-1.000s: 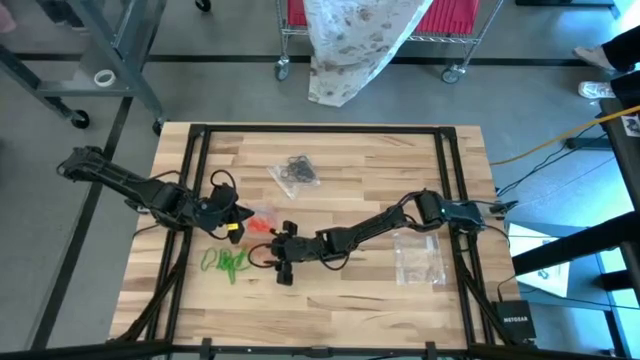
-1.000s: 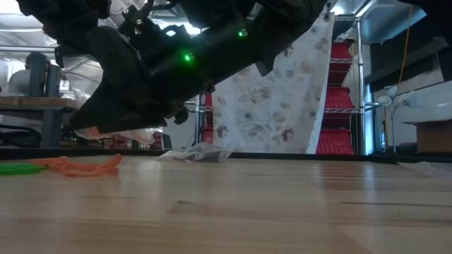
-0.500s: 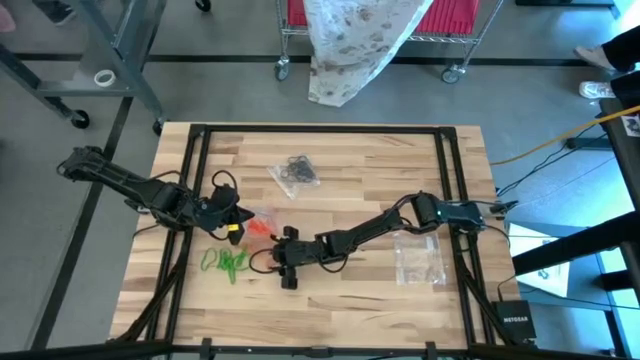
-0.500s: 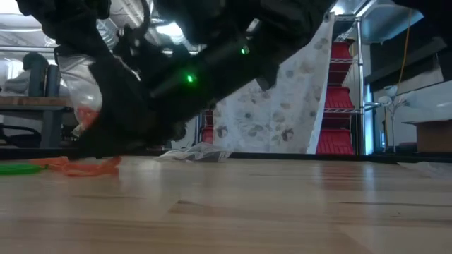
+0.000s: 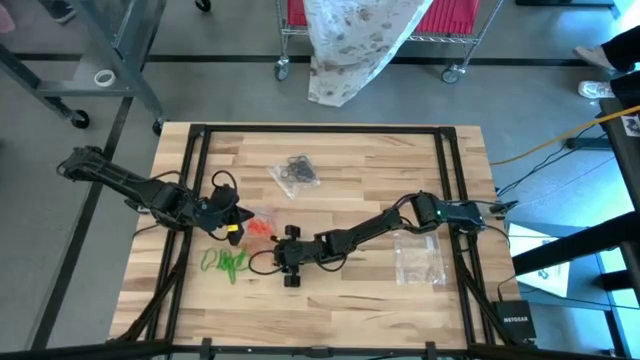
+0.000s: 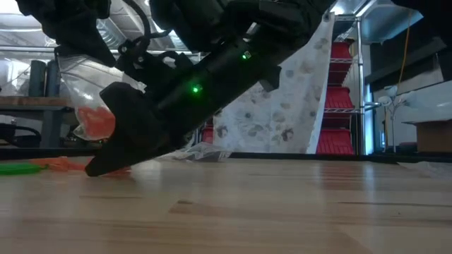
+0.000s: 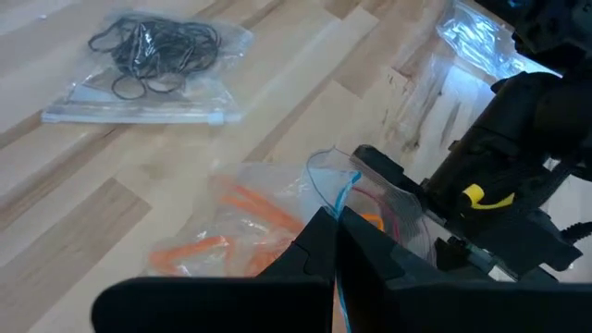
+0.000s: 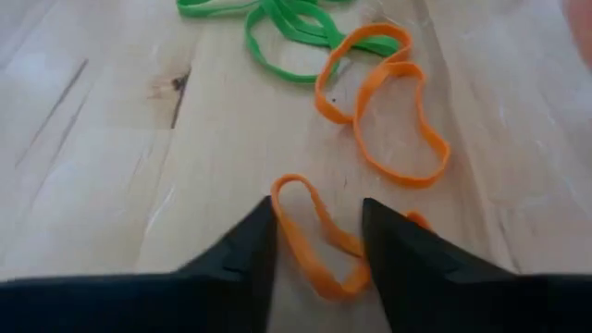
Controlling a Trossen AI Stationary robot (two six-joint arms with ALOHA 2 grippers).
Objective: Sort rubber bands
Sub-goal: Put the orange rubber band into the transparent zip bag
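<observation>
Loose rubber bands lie on the wooden table: orange ones (image 8: pixel 384 111) and, to the left of them, green ones (image 8: pixel 277 23) (image 5: pixel 226 262). My right gripper (image 8: pixel 319 222) (image 5: pixel 270 257) is open, tips down at the tabletop, with an orange band (image 8: pixel 310 236) lying between its fingers. To the left, my left gripper (image 7: pixel 335 231) (image 5: pixel 238 218) is shut on a clear bag (image 6: pixel 88 106) that holds orange bands (image 7: pixel 231 245). Black bands fill another clear bag (image 5: pixel 295 173) at the far middle. My left gripper pinches the clear bag's top edge (image 7: pixel 344 196), by its blue zip line, between its two fingers. The bag hangs below the fingers with the orange bands in its bottom; whether that bottom rests on the table I cannot tell. My right gripper's fingers (image 8: pixel 245 245) stand on either side of the orange band; I cannot tell whether they touch it.
An empty clear bag (image 5: pixel 420 258) lies near the table's right edge. Black frame rails (image 5: pixel 195 200) run along the table's sides. Bare wood lies along the near edge. Beyond the far edge stand a wire cart and a flowered cloth (image 6: pixel 282 106).
My right gripper has sunk and tipped nose-down until its tips reach the tabletop by the loose orange bands. The bag of orange bands held by my left gripper now shows in the low view.
</observation>
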